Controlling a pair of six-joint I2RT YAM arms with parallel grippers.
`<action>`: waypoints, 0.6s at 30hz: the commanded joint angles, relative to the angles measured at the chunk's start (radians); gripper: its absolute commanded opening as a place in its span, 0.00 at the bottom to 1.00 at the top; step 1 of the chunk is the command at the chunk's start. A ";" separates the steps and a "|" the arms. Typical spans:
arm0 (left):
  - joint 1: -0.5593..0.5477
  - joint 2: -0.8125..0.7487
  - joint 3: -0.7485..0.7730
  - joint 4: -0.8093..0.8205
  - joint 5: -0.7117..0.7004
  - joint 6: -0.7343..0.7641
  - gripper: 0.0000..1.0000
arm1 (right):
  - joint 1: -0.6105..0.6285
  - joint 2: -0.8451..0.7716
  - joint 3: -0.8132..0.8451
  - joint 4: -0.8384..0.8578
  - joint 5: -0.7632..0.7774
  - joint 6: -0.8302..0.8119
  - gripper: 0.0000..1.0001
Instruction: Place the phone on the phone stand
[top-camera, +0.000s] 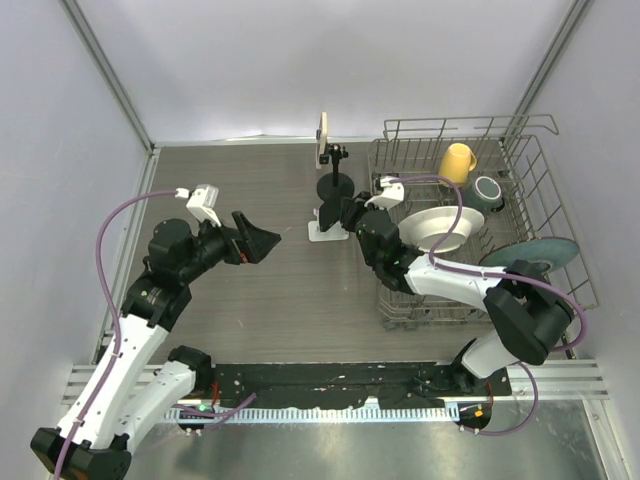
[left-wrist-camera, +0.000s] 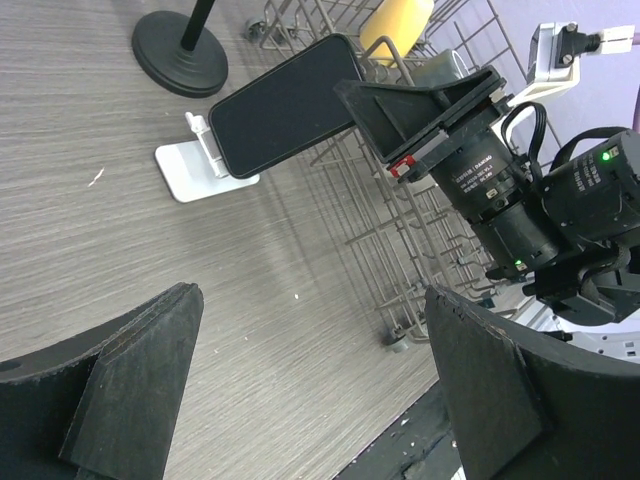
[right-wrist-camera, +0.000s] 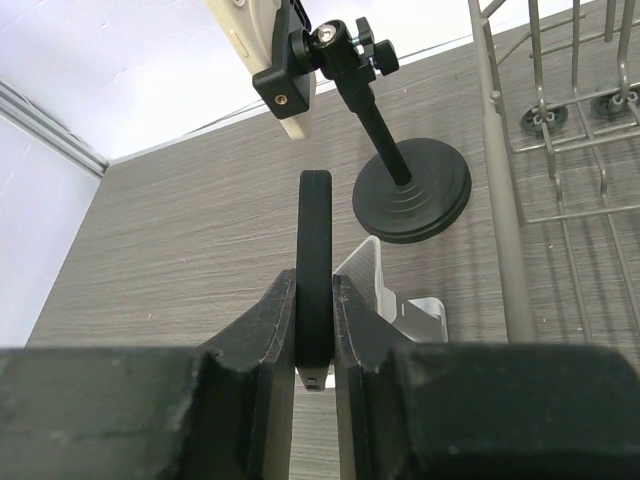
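The phone (left-wrist-camera: 285, 105) hangs tilted just over the white phone stand (left-wrist-camera: 195, 165) near the middle of the table (top-camera: 240, 180), its low corner at the stand's back, though I cannot tell if it rests there. It looks like a stiff, smooth, fairly light slab with breakable glass, likely to slip, so it is best pinched flat across both faces near one end. That is how the right claw (right-wrist-camera: 315, 300) has it, closed tight, while the left claw (left-wrist-camera: 310, 300) waits wide apart and empty to the left, with a dish rack (top-camera: 520, 140) on the right.
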 joint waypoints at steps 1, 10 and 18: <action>0.003 0.013 0.025 0.060 0.033 -0.011 0.97 | -0.001 -0.016 -0.006 0.140 0.018 0.036 0.00; 0.004 0.010 0.036 0.047 0.038 -0.011 0.96 | 0.000 0.007 -0.015 0.174 0.033 0.029 0.00; 0.004 0.004 0.031 0.043 0.047 -0.015 0.96 | -0.001 0.018 0.006 0.157 0.035 0.015 0.00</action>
